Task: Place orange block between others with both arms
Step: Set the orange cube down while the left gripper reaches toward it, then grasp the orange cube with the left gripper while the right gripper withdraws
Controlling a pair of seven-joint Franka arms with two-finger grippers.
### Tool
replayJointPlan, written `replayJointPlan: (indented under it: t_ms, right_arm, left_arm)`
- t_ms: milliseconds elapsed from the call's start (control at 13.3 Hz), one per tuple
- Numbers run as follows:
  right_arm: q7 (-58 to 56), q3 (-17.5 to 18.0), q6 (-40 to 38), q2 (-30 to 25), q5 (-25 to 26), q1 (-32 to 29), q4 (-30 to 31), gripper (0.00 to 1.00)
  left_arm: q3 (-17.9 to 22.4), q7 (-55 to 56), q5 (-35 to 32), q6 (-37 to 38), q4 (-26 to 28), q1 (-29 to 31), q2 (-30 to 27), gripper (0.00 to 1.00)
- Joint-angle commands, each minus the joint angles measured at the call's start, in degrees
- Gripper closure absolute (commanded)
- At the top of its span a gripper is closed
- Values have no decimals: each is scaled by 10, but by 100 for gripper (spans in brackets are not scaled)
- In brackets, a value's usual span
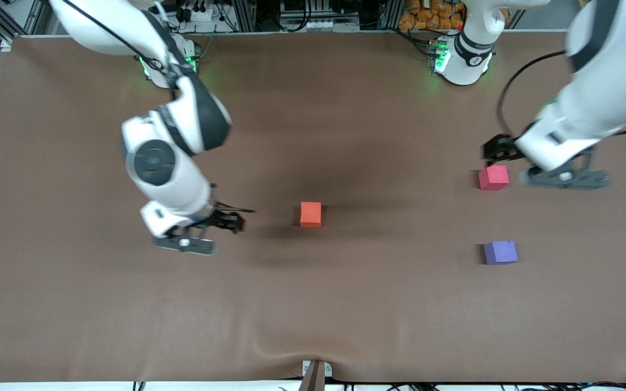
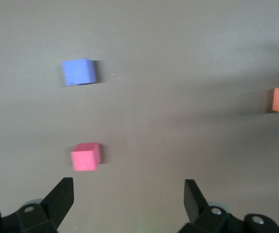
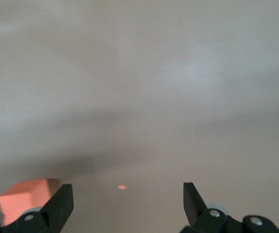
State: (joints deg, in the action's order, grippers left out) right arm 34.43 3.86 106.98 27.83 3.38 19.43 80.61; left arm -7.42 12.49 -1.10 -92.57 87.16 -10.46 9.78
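- The orange block (image 1: 311,214), a small matte foam cube, rests mid-table, well apart from the pinkish-red cube (image 1: 493,177) and purple-blue cube (image 1: 500,252)
- It looks light and squashy; flat opposite faces suit a gentle pinch
- The right gripper (image 3: 127,204) hovers beside it, jaws wide, empty
- The left gripper (image 2: 129,201) gapes empty over the table beside the pinkish-red cube

orange block (image 1: 311,214) mid-table, pinkish-red cube (image 1: 493,177) and purple cube (image 1: 500,252) toward left arm's end
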Motion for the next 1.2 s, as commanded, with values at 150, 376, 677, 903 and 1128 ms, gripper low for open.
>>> replayJointPlan:
  t_ms: [150, 376, 677, 903, 1128]
  right_arm:
    - [-109, 11, -75, -86, -4, -97, 70, 0]
    - [-186, 10, -73, -121, -4, -141, 110, 0]
    - [-309, 10, -79, -146, -4, -199, 124, 0]
    - [-336, 9, -92, -167, -2, -200, 126, 0]
    - [-408, 9, -99, -188, 0, -221, 121, 0]
  left_arm:
    - [4, 135, 1, -49, -43, -123, 89, 0]
    - [4, 205, 1, -51, -90, -189, 150, 0]
    - [3, 265, 7, -137, -99, -241, 215, 0]
    - [7, 272, 7, -195, -129, -267, 287, 0]
    - [8, 301, 7, -261, -139, -282, 333, 0]
